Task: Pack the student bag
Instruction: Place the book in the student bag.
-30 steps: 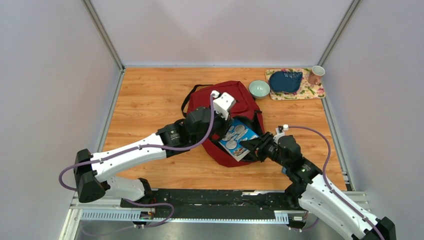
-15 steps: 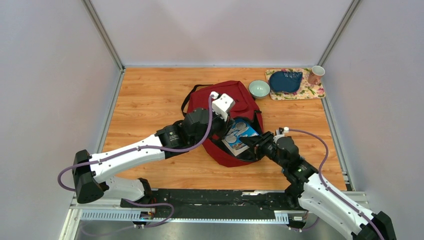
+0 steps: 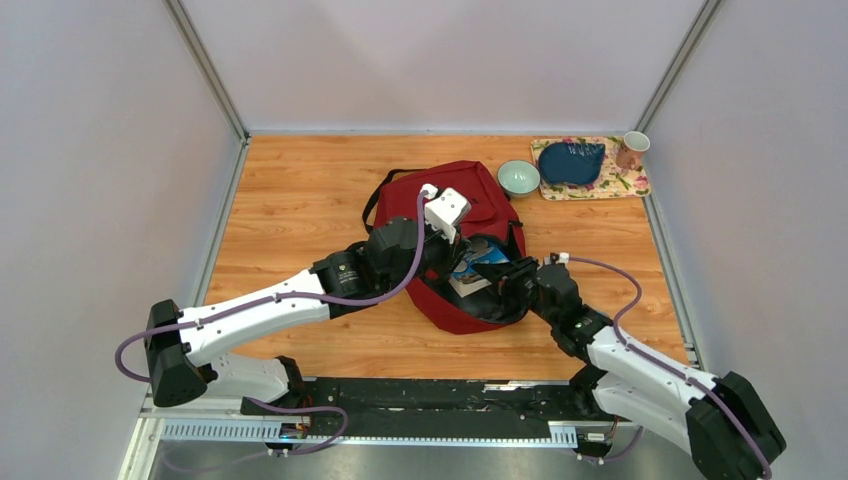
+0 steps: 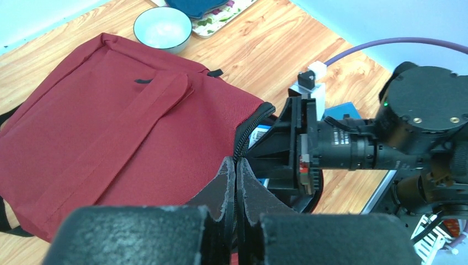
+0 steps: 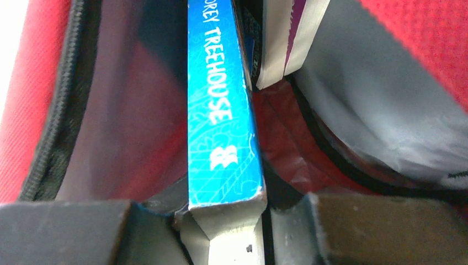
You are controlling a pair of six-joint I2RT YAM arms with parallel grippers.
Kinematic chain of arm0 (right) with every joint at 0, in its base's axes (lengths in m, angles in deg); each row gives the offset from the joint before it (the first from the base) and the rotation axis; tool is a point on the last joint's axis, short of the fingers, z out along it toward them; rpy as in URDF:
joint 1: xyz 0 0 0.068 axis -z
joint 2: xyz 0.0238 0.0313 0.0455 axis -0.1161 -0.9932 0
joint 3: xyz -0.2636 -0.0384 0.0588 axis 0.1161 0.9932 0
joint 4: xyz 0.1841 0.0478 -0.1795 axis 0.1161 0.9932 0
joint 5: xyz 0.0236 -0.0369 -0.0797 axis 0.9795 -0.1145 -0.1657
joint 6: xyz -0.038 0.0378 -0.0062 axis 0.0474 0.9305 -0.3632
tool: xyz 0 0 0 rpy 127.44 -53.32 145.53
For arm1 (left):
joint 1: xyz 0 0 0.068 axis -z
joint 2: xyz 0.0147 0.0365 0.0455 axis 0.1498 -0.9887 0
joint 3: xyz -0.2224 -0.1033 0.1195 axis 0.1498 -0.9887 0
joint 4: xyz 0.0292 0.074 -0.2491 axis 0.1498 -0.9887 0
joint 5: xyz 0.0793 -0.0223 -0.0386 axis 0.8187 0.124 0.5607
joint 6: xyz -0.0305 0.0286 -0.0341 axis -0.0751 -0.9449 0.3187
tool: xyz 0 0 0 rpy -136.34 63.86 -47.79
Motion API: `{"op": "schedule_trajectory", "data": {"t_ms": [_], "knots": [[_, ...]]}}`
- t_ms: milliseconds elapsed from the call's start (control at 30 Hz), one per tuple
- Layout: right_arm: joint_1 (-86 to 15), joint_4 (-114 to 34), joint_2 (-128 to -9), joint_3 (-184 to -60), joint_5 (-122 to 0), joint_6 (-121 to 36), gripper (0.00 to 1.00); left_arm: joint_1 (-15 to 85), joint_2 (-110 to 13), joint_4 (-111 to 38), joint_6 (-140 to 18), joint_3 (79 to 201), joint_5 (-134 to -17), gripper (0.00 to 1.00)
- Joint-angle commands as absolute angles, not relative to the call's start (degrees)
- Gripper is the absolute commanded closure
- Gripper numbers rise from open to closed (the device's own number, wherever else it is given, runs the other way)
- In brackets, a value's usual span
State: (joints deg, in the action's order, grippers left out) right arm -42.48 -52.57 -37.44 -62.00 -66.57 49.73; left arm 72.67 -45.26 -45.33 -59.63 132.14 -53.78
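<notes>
Student bag (image 3: 410,200): large, dark red fabric, black zipper and straps, lying flat on the wooden table (image 3: 290,190), its open mouth between the two sets of jaws. Left gripper (image 4: 236,172) jaws pressed together on the zippered rim of that mouth. Right gripper (image 5: 223,221) is inside the mouth, jaws clamped on a blue book (image 5: 221,110) by its spine; a second book (image 5: 284,44) sits just beyond the jaws, right of the blue one.

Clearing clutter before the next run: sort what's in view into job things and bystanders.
Job: student bag, its opening edge pinched by the left gripper; blue book, held by the right gripper, partly inside the bag.
Lying about: pale bowl; floral mat; dark blue item on it; mug.
</notes>
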Motion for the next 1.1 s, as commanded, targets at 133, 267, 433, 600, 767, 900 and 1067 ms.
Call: {"op": "schedule_trajectory", "data": {"t_ms": [133, 267, 433, 600, 767, 900, 1067], "knots": [[-42.87, -78.64, -54.15, -65.76, -71.12, 53.14, 1.0, 73.92, -43.04, -40.6, -60.67, 134.26, -52.07, 1.0], [-43.14, -93.38, -65.17, -66.29, -71.46, 54.81, 1.0, 73.92, -42.25, -40.78, -60.85, 134.09, -52.16, 1.0], [-44.19, -93.69, -74.47, -70.85, -72.61, 51.04, 1.0, 74.01, -41.73, -42.45, -58.48, 133.74, -53.56, 1.0], [-45.69, -97.46, -80.99, -72.53, -75.68, 50.34, 0.82, 74.01, -40.84, -42.1, -57.33, 132.78, -52.86, 1.0], [-45.69, -97.99, -82.85, -69.91, -73.23, 47.09, 0.41, 74.01, -40.23, -43.42, -56.8, 132.34, -52.07, 1.0], [-45.69, -91.68, -77.5, -66.64, -71.91, 41.56, 0.23, 74.01, -39.88, -43.77, -56.72, 131.81, -51.37, 1.0], [-45.69, -76.76, -66.69, -65.76, -72.6, 34.97, 0.16, 74.01, -39.88, -43.68, -56.72, 131.46, -51.02, 1.0]]}}
